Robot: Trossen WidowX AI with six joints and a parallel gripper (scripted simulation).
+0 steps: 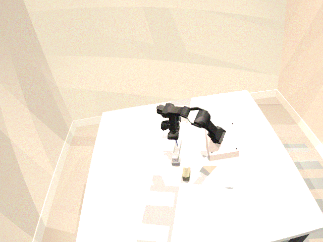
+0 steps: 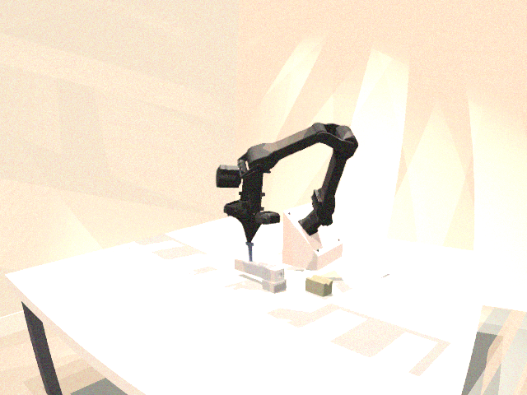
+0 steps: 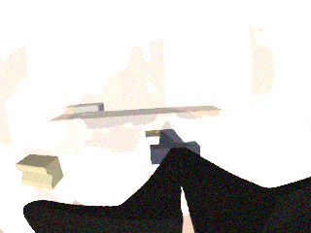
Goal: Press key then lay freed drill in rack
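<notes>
Directly beneath closed fingers (image 1: 173, 138) (image 2: 251, 241): blue key (image 1: 176, 142) (image 2: 249, 252) (image 3: 171, 144), upright.

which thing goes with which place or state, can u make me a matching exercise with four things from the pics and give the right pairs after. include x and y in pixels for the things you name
Things
1. gripper (image 1: 174, 138) (image 2: 249, 241) (image 3: 178, 154)
2. blue key (image 1: 176, 142) (image 2: 249, 253) (image 3: 160, 154)
3. olive block (image 1: 186, 174) (image 2: 318, 285) (image 3: 41, 170)
4. pale pedestal (image 1: 224, 155) (image 2: 297, 246)

Places and states
A. on the table, with a groove along its top
B. bearing the foot of the black arm
C. shut, fingers pointing down
D. standing up from the long grey block (image 1: 176, 152) (image 2: 259, 271) (image 3: 146, 113)

Right pairs: 1-C, 2-D, 3-A, 4-B
</notes>
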